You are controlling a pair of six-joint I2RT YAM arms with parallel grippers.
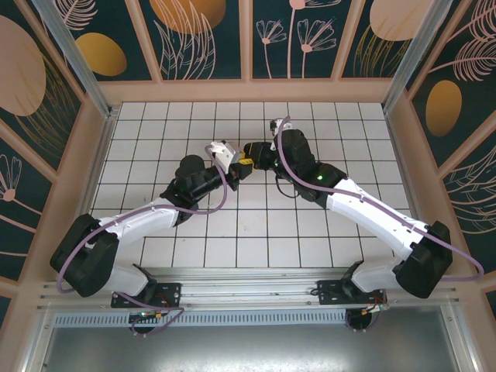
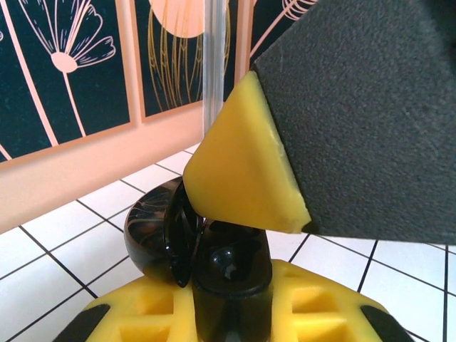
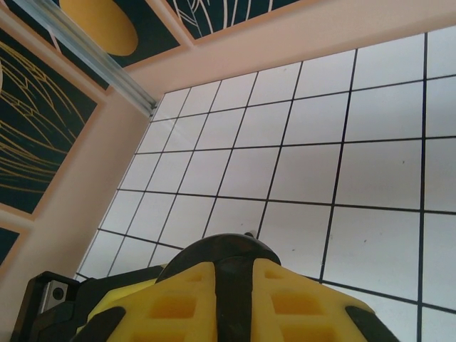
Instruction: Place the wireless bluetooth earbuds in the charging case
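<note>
left end effector [image 2: 231, 310] clamps the black charging case [image 2: 153, 231]; right end effector [image 3: 228, 292], state unclear, just above.

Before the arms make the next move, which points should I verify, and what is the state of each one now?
1. Left gripper clamped on the black charging case: ok.
2. Case lid open: ok.
3. Right gripper tip just above the case: ok.
4. Earbud held in the right gripper: cannot tell.
5. Earbud lined up with its socket: cannot tell.
</note>
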